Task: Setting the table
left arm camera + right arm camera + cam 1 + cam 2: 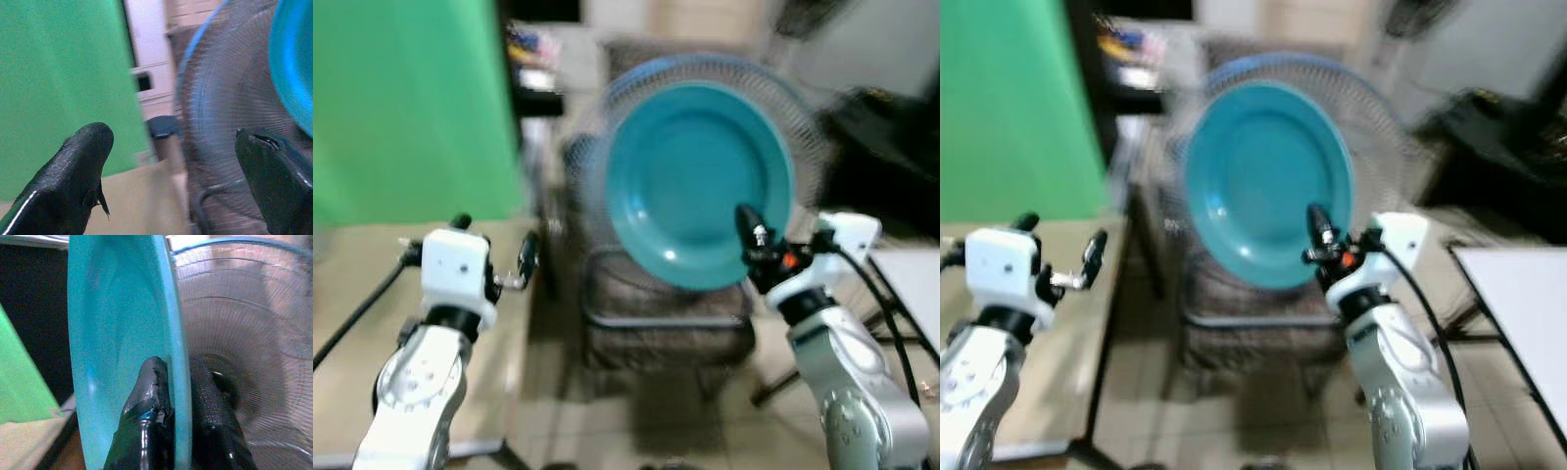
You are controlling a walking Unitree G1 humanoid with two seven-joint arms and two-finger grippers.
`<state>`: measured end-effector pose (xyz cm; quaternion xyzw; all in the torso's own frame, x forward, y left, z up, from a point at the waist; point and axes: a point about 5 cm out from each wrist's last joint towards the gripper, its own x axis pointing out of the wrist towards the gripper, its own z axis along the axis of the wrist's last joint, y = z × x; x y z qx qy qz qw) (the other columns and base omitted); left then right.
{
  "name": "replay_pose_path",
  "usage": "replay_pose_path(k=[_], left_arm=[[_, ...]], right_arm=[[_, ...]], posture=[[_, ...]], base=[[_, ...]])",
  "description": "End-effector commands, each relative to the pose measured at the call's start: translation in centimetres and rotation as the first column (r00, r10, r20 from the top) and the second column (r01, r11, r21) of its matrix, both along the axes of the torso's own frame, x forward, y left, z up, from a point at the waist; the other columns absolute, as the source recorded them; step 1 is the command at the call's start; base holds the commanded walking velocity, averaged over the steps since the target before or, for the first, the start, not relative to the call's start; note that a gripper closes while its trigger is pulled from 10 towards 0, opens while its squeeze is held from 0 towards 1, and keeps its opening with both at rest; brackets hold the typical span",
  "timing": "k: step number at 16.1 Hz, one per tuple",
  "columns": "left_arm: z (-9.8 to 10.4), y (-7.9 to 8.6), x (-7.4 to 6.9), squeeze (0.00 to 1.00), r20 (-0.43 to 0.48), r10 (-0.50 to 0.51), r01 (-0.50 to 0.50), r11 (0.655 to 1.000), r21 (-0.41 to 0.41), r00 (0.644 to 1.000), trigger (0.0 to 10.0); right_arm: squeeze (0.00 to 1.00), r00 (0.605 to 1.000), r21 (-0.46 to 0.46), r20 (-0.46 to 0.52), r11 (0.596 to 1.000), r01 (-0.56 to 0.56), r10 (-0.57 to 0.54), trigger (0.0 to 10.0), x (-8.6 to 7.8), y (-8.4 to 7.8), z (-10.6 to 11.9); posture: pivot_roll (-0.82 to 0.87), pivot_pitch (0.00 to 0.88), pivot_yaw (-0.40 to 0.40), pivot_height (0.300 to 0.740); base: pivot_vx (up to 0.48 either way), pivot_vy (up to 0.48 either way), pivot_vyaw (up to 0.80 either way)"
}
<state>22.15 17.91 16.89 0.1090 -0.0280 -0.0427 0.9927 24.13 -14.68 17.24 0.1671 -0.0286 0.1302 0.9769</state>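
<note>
The right gripper (pixel 173 396) has a teal plate (pixel 697 181) pinched by its lower right rim, one black finger (pixel 146 406) on the plate's face and the other behind it, closed tight on the edge. The plate is held up in the air, standing nearly on edge with its hollow side facing the robot, right of centre in the head views. Both head views are pretty blurry.

Right behind the plate is a big standing fan (pixel 1371 117) with a wire cage and a blue rim, further off than the plate.

The left gripper (pixel 171 161) is raised on the left side, fingers spread wide apart with nothing between them. Far left there's a green screen (pixel 406 108), and a white table (pixel 1518 294) edge shows at the right.
</note>
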Motion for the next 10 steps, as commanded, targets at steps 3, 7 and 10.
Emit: replay_pose_path(k=[3, 7, 10], left_arm=[[-0.07, -0.68, 0.28, 0.0, -0.011, -0.032, 0.032, 0.999, 0.003, 0.999, 10.0], [0.19, -0.95, 0.8, 0.0, 0.007, -0.049, 0.049, 0.999, -0.002, 0.999, 10.0], [0.34, -1.03, 1.0, 0.0, 0.008, -0.054, 0.054, 0.998, -0.013, 0.999, 10.0]], right_arm=[[0.0, 0.999, -0.012, 0.025, 0.999, 0.047, -0.047, 10.0, 0.01, -0.57, 0.48], [0.0, 0.996, 0.009, 0.047, 0.998, 0.069, -0.07, 10.0, 0.06, -0.4, 0.99], [0.0, 0.996, -0.009, 0.034, 0.997, 0.08, -0.08, 10.0, 0.14, -0.42, 1.04]], posture=[[0.1, 0.0, -0.012, 0.74], [0.09, 0.0, 0.0, 0.74], [0.08, 0.0, 0.007, 0.74]], base=[[0.0, 0.0, -0.8], [0.0, 0.0, -0.8], [0.0, 0.0, -0.8]])
